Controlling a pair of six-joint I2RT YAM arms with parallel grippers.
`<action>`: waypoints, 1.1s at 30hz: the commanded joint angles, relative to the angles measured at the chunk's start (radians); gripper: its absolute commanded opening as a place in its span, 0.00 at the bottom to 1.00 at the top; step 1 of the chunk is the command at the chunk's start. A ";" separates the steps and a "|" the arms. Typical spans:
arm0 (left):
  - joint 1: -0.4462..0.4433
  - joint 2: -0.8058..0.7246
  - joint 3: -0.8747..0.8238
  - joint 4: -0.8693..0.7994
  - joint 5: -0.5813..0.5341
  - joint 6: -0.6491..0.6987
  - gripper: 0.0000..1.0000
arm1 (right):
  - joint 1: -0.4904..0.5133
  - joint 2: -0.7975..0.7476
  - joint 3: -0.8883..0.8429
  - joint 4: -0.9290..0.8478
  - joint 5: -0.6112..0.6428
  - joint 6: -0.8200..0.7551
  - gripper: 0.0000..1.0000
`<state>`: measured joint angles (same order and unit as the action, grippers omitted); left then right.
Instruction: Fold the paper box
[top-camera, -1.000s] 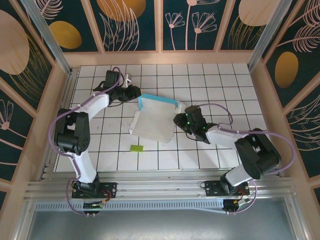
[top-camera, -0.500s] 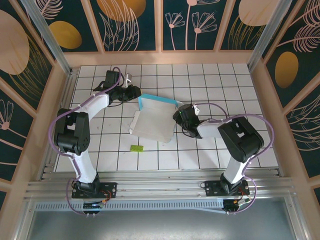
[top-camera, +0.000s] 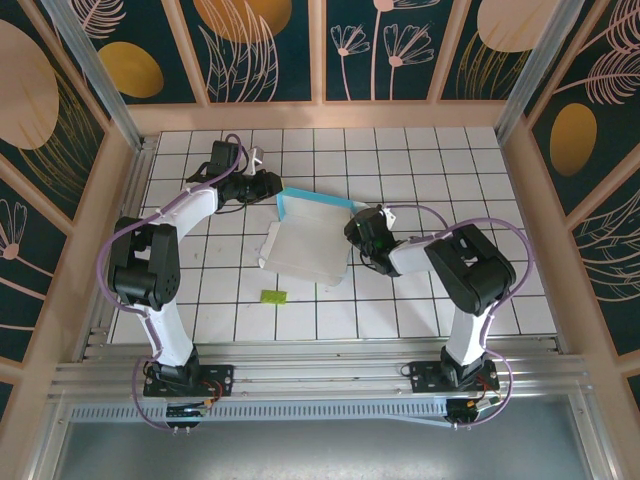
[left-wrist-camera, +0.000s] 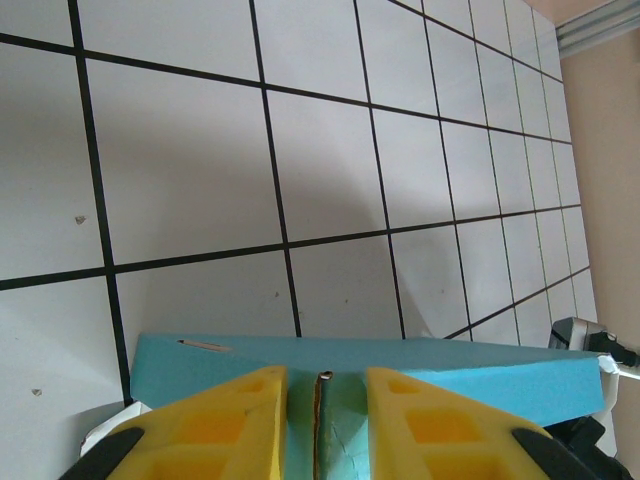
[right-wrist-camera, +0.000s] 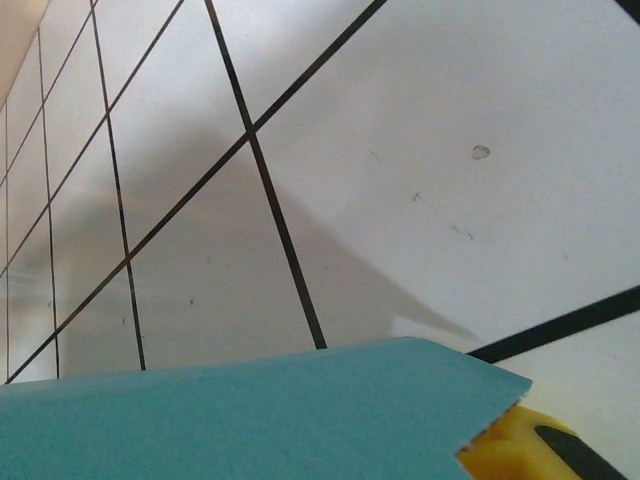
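Table; left hand, right hand flanking paper box

White black-gridded tabletop, dark floral wall panels, pale wooden frame, aluminium front rail

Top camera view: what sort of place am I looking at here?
Most likely a robot lab test cell rather than a home. A left arm and a right arm are bolted to a metal rail at a white gridded table, boxed in by decorated wall panels, with a paper box between them.
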<state>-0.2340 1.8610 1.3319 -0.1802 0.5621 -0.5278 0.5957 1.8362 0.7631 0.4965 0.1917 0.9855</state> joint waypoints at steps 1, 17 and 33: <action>-0.004 -0.012 -0.009 -0.063 0.010 0.017 0.25 | -0.005 0.026 0.007 0.103 0.033 -0.028 0.30; -0.005 -0.007 -0.003 -0.068 0.015 0.022 0.25 | 0.021 0.125 0.033 0.201 -0.100 -0.078 0.22; -0.004 0.005 0.030 -0.094 -0.008 0.034 0.26 | 0.035 -0.156 -0.096 0.180 -0.136 -0.314 0.40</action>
<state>-0.2218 1.8603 1.3415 -0.1936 0.5419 -0.5171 0.6151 1.8149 0.6975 0.6987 0.0731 0.7757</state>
